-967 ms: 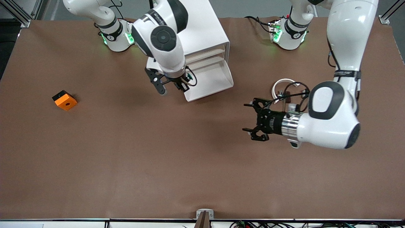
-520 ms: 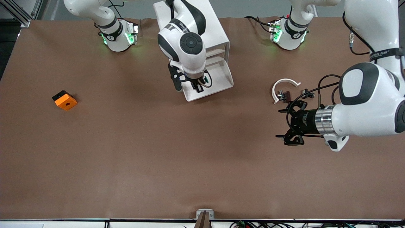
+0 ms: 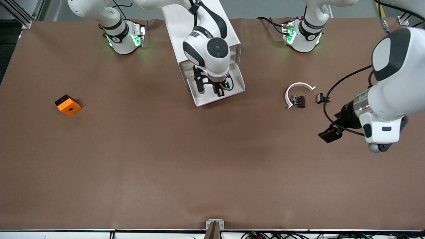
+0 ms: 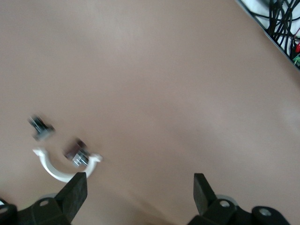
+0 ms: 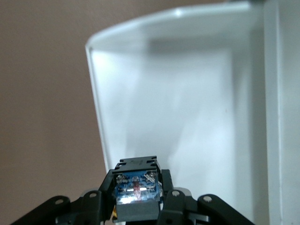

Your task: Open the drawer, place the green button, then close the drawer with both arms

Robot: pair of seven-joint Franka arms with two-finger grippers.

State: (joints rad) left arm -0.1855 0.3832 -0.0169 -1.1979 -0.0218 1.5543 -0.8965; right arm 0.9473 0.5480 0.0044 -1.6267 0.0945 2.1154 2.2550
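Broadly, the brown table (image 3: 139, 159) carries a white drawer cabinet (image 3: 186, 20) standing between the two arm bases, with its lowest drawer (image 3: 239, 87) pulled out toward the front camera. The right arm (image 3: 212, 49) reaches from its base over the cabinet, and the right gripper (image 3: 217, 91) hangs over the open drawer's white tray. In the right wrist view the right gripper (image 5: 137, 199) is clamped on the button (image 5: 136, 187), its black fingers (image 5: 174, 199) pressing both sides of the blue-grey block base (only the base's underside with its small metal contacts faces that camera), and the white drawer floor (image 5: 187, 117) lies straight beneath it. From the front a trace of green shows by the gripper.

The left arm (image 3: 391, 89) is moving toward its own end of the table, with the left gripper (image 3: 330, 134) over bare table, nearer to the front camera than the white C-shaped ring (image 3: 296, 89). The left wrist view shows the fingers (image 4: 75, 192) spread wide apart with nothing between them.

Small black-brown parts (image 3: 298, 100) lie within the ring's open curve, touching or just beside it, and one more small black part (image 3: 320, 98) sits near them. An orange cube (image 3: 68, 105) with a hole rests well apart, toward the right arm's end of the table.
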